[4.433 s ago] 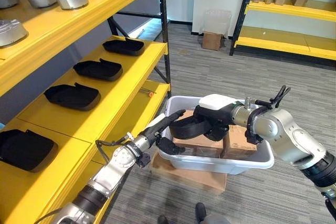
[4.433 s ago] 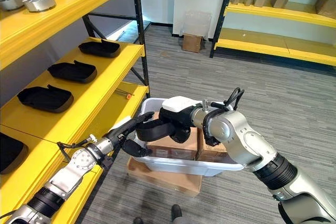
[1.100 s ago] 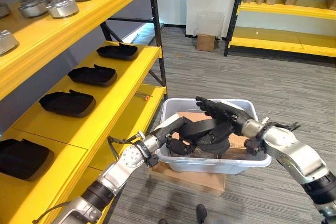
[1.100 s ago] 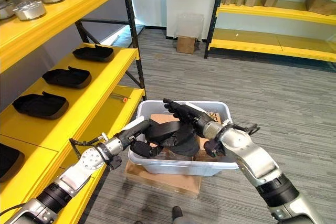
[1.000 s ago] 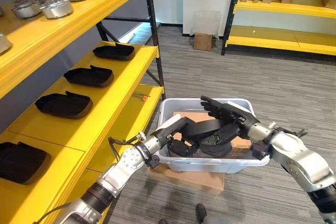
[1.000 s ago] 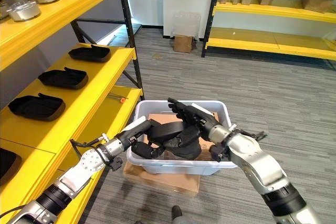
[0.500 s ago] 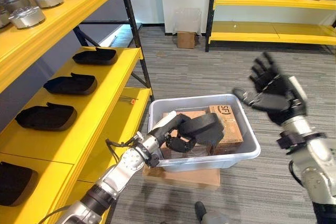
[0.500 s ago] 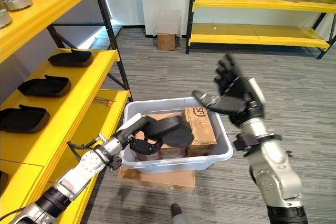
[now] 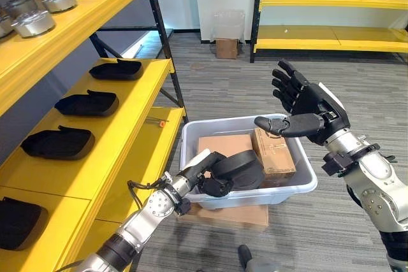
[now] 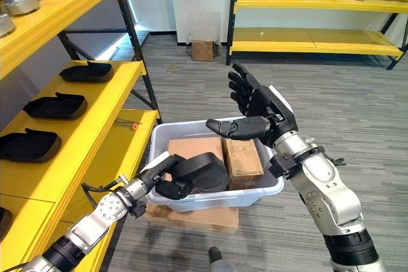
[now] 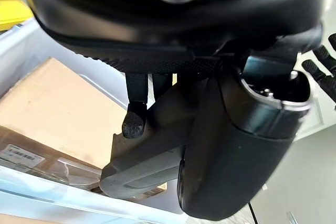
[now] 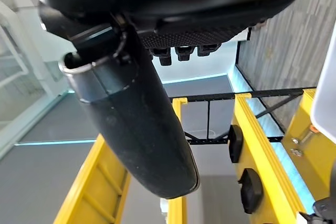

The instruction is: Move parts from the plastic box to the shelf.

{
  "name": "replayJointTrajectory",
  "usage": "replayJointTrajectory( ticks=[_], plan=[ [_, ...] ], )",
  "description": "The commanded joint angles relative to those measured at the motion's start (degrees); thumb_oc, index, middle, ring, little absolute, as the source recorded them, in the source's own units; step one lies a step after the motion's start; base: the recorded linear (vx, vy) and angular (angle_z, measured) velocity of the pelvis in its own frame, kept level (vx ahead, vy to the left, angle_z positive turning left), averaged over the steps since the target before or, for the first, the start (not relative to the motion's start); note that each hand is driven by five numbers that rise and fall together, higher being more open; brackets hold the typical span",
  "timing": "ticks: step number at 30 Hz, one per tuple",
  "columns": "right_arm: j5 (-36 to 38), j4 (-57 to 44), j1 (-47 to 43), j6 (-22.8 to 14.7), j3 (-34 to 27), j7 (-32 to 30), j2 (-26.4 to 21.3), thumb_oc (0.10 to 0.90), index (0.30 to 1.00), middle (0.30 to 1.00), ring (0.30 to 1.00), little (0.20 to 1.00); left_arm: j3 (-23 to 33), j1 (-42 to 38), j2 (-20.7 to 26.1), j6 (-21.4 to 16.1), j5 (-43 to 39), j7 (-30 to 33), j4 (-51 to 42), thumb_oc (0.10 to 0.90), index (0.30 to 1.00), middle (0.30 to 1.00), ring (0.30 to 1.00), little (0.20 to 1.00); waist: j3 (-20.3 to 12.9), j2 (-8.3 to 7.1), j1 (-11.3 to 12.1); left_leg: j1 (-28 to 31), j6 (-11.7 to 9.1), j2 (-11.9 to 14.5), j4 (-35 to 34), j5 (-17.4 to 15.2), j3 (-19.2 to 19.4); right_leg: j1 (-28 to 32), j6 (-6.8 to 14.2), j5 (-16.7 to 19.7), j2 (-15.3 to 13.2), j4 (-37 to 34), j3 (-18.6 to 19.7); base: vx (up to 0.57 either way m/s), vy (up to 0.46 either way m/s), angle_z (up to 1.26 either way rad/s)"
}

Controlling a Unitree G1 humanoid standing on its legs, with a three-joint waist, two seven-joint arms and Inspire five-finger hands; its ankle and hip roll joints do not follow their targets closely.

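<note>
My left robot hand [image 9: 205,179] is curled round the black moulded plastic part [image 9: 234,170] just above the pale translucent plastic box [image 9: 299,189], right robot hand [image 9: 310,109] spread wide and empty above it; one-handed grip looks marginal, part could slip swinging to the yellow shelf [image 9: 121,132].

We log both arms silver-grey, rounded glossy shells, dark bands at joints. Left arm [image 9: 148,211] slim, segmented; right arm [image 9: 376,189] bulkier. Left hand [image 9: 196,169] dark, white cover along back. Right hand [image 9: 315,109] matte black, segmented fingers, white panel on back, knurled black palm edge.
</note>
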Motion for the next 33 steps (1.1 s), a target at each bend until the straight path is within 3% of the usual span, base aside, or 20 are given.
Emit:
replayJointTrajectory(
  ticks=[1,12,15,17,18,24,33],
  plan=[
    [1.8,-1.6,-10.0,-4.6,-4.2,-2.1,-0.3,0.9,1.0,1.0,1.0,1.0,1.9,-7.2,0.0,-7.0,0.0,2.7,-3.6,0.4,0.3,0.3,0.3,0.3,-3.8,-1.6,1.7,2.1,-1.8,4.8,-0.2,-6.8,0.2,2.3,3.4,-6.8,-1.4,1.2,-0.8,0.0,0.0,0.0],
    [1.6,-2.4,-3.6,-4.9,-4.6,0.8,3.6,0.9,1.0,1.0,1.0,1.0,2.6,-6.7,0.2,-6.3,3.4,1.2,-4.9,0.4,0.3,0.3,0.3,0.3,-3.3,-1.13,1.5,2.0,-1.7,4.9,-0.2,-6.7,0.3,2.1,3.4,-6.6,-1.5,1.1,-0.7,-0.01,-0.013,0.0],
    [2.7,-2.7,-4.1,-6.8,-2.8,1.0,4.6,0.9,1.0,1.0,1.0,1.0,0.9,-7.6,0.2,-5.4,5.4,0.7,-4.8,0.4,0.3,0.3,0.3,0.3,-2.9,-0.93,1.5,2.0,-1.9,5.1,-0.2,-6.5,0.2,2.0,3.2,-6.8,-1.3,1.2,-0.8,-0.03,-0.053,0.0],
    [1.0,-2.8,-6.3,-9.3,-0.4,0.2,5.4,0.9,1.0,1.0,1.0,1.0,-0.8,-8.8,-0.3,-6.5,5.6,4.8,-4.2,0.4,0.3,0.3,0.3,0.3,-2.7,-0.69,1.6,2.1,-2.1,5.1,-0.2,-6.3,0.2,2.1,3.1,-7.0,-1.3,1.3,-1.0,-0.02,-0.058,0.0],
    [-0.2,-2.6,-6.3,-11.3,-0.3,-1.6,6.5,0.9,1.0,1.0,1.0,1.0,1.1,-8.8,-0.7,-8.0,6.4,8.4,-4.9,0.4,0.3,0.3,0.3,0.3,-2.7,-0.59,2.1,2.1,-2.1,5.1,-0.1,-6.4,0.0,2.3,2.9,-7.2,-1.3,1.3,-1.1,0.01,-0.066,0.01],
    [-3.9,-2.1,-2.7,-13.2,-1.4,-3.5,8.3,0.9,1.0,1.0,1.0,1.0,12.0,-9.1,2.4,-12.6,9.6,16.0,-11.9,0.4,0.3,0.3,0.3,0.3,-2.8,-0.24,3.1,1.8,-2.4,5.5,0.1,-6.0,-1.0,2.5,2.3,-7.5,-1.0,1.3,-1.4,-0.01,-0.071,0.02],
    [-8.0,1.3,-1.5,-17.3,0.9,-8.6,10.9,0.9,1.0,1.0,1.0,1.0,18.2,-9.6,3.2,-15.2,10.2,23.4,-17.5,0.4,0.3,0.3,0.3,0.3,-2.8,0.2,4.4,1.0,-3.0,5.7,0.7,-5.6,-2.8,2.6,1.3,-8.5,-0.7,1.8,-2.3,-0.01,-0.062,0.08]
  ],
)
